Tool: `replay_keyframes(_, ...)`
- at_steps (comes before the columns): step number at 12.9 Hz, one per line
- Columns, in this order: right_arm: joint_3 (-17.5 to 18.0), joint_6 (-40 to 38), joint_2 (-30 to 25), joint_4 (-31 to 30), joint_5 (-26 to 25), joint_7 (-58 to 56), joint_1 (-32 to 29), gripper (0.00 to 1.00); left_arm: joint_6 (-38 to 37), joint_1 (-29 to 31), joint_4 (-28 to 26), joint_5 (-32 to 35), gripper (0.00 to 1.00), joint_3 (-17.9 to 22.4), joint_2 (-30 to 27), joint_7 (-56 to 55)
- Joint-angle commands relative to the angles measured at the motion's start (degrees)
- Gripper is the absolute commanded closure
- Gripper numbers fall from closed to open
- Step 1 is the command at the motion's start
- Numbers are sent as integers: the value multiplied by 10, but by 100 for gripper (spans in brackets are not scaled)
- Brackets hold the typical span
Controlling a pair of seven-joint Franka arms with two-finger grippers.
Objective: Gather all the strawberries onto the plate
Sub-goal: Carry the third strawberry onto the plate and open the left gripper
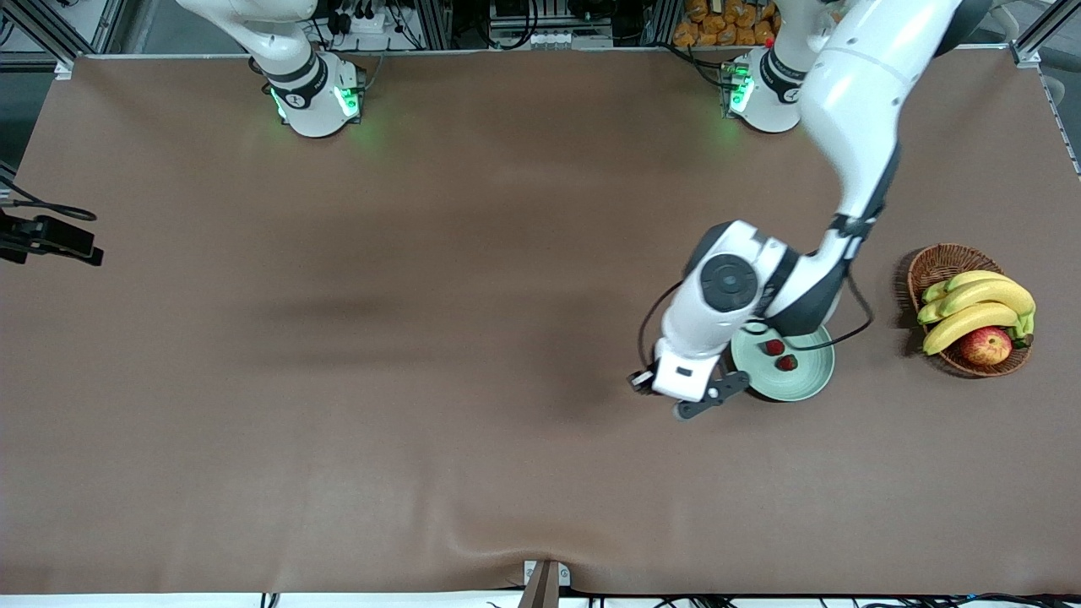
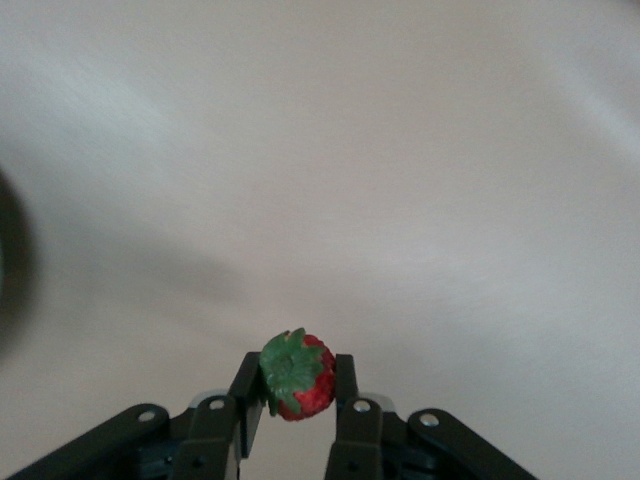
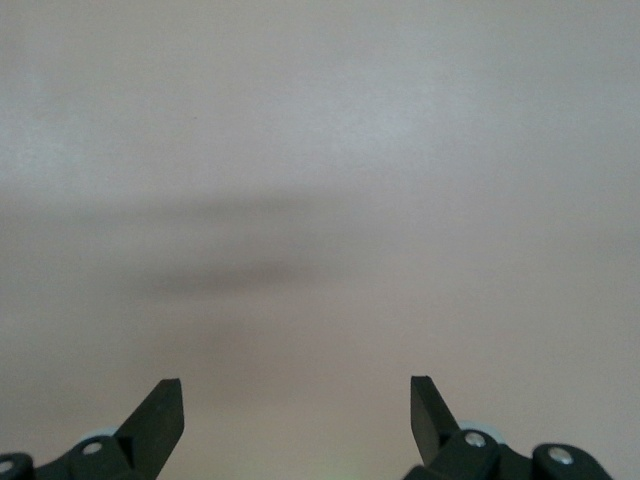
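In the left wrist view a small red strawberry (image 2: 305, 388) with a green leafy top sits pinched between the black fingers of my left gripper (image 2: 297, 375), which is shut on it over bare table. The front view shows that hand (image 1: 694, 363) just beside the pale mint-green plate (image 1: 802, 382), on the side toward the right arm's end; its fingers are hidden under the wrist there. Two more strawberries (image 1: 774, 347) (image 1: 786, 363) lie on the plate. My right gripper (image 3: 296, 400) is open over bare table with nothing between its fingers.
A brown wicker basket (image 1: 937, 263) holding bananas (image 1: 980, 295) and a red-yellow apple (image 1: 985, 345) stands beside the plate toward the left arm's end. My black right gripper (image 1: 51, 239) juts in at the table's edge on the right arm's end.
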Motion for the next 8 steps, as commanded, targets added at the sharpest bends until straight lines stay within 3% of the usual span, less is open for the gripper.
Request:
replay_keyframes(1,-16,-1,-18,-19,15,-9,8,0,5,57,-134,-5,100,-12,-93,92)
replay_keyframes(3,-16,-23,-19,-19,56,-8,9,0,-11,95,-183,-5,95,-12,-114,175)
replay_keyframes(5,-16,-29,-19,-19,58,-8,14,0,-28,129,-200,-5,89,-12,-109,250)
replay_keyframes(7,-16,-31,-25,-18,58,-6,18,0,-28,160,-204,-4,66,-11,-95,301)
replay_keyframes(8,-15,-32,-26,-17,57,-4,18,0,-28,168,-201,-4,47,-12,-93,312)
